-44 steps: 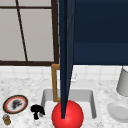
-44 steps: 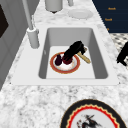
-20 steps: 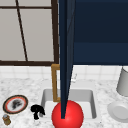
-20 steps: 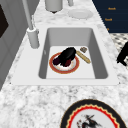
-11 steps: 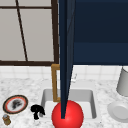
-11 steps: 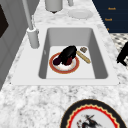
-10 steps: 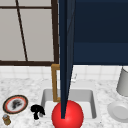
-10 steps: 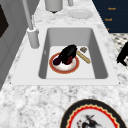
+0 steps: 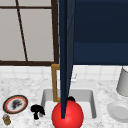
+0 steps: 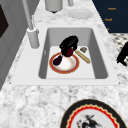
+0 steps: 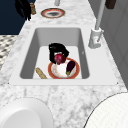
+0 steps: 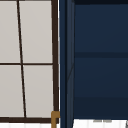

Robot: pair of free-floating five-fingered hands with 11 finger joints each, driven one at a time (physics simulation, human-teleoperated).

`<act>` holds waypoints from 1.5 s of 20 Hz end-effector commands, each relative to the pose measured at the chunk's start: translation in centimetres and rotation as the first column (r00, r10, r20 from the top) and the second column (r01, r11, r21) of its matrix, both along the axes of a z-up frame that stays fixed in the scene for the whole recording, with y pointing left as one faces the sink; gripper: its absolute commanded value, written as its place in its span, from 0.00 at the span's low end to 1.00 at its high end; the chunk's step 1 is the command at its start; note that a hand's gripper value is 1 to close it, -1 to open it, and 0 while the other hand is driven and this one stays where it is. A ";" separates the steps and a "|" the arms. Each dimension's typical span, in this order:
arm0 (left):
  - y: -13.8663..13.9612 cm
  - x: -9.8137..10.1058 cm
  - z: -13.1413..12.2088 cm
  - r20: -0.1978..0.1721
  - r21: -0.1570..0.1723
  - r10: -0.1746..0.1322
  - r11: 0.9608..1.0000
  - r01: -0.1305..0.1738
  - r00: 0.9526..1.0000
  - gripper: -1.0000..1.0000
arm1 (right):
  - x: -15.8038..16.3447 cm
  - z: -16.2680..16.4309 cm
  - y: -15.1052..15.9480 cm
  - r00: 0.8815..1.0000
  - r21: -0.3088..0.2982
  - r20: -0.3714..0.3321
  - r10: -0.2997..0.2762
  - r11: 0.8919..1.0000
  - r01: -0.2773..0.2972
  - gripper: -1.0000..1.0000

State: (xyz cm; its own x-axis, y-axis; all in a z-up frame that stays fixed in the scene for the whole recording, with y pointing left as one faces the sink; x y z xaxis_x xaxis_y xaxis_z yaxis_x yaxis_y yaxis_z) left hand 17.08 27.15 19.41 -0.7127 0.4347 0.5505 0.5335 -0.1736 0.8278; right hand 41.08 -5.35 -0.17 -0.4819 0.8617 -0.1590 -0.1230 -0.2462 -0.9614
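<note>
My right hand (image 10: pixel 68 43) is down in the sink (image 10: pixel 98 57), fingers curled round a dark red round fruit (image 10: pixel 68 51) at the far edge of a red-rimmed plate (image 10: pixel 72 68). The right side view shows the same hand (image 11: pixel 57 48) over the fruit (image 11: pixel 59 58). A purple eggplant (image 11: pixel 70 67) lies on the plate (image 11: pixel 56 72). A tan stick-shaped thing (image 10: pixel 82 56) lies on the sink floor beside the plate. My left hand (image 9: pixel 37 111) hangs over the counter at the sink's left front corner, fingers curled on nothing.
An open dark blue cabinet door (image 9: pixel 66 57) and a big red ball (image 9: pixel 67 116) hide much of the sink from the front. A patterned plate (image 9: pixel 15 104) and small jar (image 9: pixel 6 120) sit left. A white plate (image 9: pixel 118 111) and grey canister (image 9: pixel 123 82) sit right. The faucet (image 10: pixel 32 35) stands behind.
The right hand has shifted slightly over the plate with the red fruit since the oldest frame, then stayed almost still, and has now just begun to rise. The left hand has not moved.
</note>
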 end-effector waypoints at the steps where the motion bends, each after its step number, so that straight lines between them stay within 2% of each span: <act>1: 0.0 0.0 0.0 0.000 0.000 0.000 1.000 0.000 1.000 0.50 | 0.0 3.0 0.0 0.996 0.012 0.033 -0.088 0.996 0.088 1.00; 8: 0.0 0.0 0.0 0.000 0.000 0.000 1.000 0.000 1.000 0.50 | 0.0 7.2 -0.8 0.982 -0.007 0.027 -0.188 0.982 0.189 1.00; 12: 0.0 0.0 0.0 0.000 0.000 0.000 1.000 0.000 1.000 0.50 | -0.3 9.7 -2.1 0.980 0.001 0.036 -0.196 0.981 0.196 1.00; 15: 0.0 0.0 0.0 0.000 0.000 0.000 1.000 0.000 1.000 0.50 | -0.3 11.9 -2.8 0.975 0.007 0.028 -0.220 0.975 0.220 1.00; 19: 0.0 0.0 0.0 0.000 0.000 0.000 1.000 0.000 1.000 0.50 | 0.1 13.5 -4.0 0.970 -0.012 0.036 -0.239 0.971 0.240 1.00; 28: 0.0 0.0 0.0 0.000 0.000 0.000 1.000 0.000 1.000 0.50 | 0.0 18.6 -6.3 0.934 -0.025 0.053 -0.353 0.935 0.355 1.00; 30: 0.0 0.0 0.0 0.000 0.000 0.000 1.000 0.000 1.000 0.50 | 0.0 19.4 -7.1 0.929 -0.028 0.057 -0.366 0.929 0.368 1.00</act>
